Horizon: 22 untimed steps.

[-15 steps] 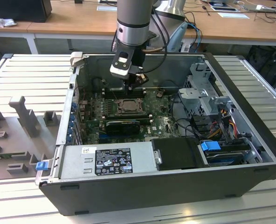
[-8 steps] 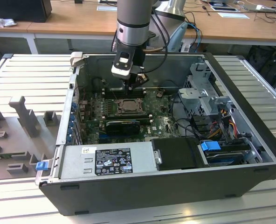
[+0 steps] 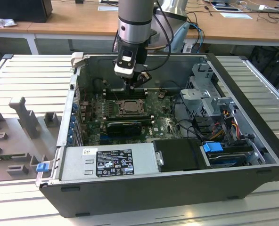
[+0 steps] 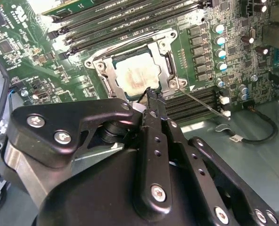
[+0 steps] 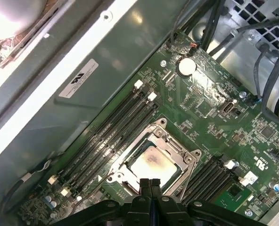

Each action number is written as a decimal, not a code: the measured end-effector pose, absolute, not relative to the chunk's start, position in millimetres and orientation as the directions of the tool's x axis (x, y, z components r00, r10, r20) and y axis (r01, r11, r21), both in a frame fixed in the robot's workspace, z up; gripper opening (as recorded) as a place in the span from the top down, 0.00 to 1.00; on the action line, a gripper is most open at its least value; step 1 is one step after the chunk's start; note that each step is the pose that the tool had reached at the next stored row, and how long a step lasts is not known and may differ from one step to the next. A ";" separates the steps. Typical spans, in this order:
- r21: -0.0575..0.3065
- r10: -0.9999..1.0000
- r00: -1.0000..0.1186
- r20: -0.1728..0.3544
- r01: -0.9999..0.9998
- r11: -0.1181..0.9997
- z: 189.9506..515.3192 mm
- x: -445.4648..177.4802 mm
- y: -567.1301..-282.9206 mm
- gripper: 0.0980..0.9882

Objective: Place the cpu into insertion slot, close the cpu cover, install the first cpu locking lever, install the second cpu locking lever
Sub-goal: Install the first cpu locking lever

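Inside the open computer case, the cpu (image 4: pixel 132 75) lies flat in the insertion slot (image 3: pixel 128 107), its pale metal face showing a brownish stain (image 5: pixel 149 162). The silvery cpu cover (image 4: pixel 106 77) lies down around it, framing the chip (image 5: pixel 179 150). One thin locking lever (image 4: pixel 201 101) angles away from a socket corner over the memory slots. Another wire lever (image 4: pixel 130 38) runs along the opposite side of the socket. My gripper (image 5: pixel 149 182) hangs just above the socket's edge (image 4: pixel 151 94), fingers pressed together and holding nothing that I can see. In the exterior view the gripper (image 3: pixel 132 85) is above the socket's far side.
Black memory slots (image 4: pixel 130 19) flank the socket on both sides. A grey power supply (image 3: pixel 109 162) and a black box (image 3: pixel 177 154) line the case's near side. A drive cage (image 3: pixel 205 94) with cables fills the exterior view's right. The case wall (image 5: pixel 83 89) stands close.
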<state>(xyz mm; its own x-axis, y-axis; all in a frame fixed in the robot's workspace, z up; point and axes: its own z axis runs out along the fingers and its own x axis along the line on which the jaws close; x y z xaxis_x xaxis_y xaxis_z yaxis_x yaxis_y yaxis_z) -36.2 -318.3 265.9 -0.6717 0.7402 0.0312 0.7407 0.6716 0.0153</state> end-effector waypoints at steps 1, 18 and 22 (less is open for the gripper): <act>0.017 0.740 -0.672 0.029 0.740 0.672 267.9 -36.2 -318.3 0.99; 0.038 0.584 -0.811 0.007 0.584 0.811 281.0 -36.2 -318.3 0.99; 0.038 0.548 -0.836 0.007 0.548 0.835 281.0 -36.2 -318.3 0.99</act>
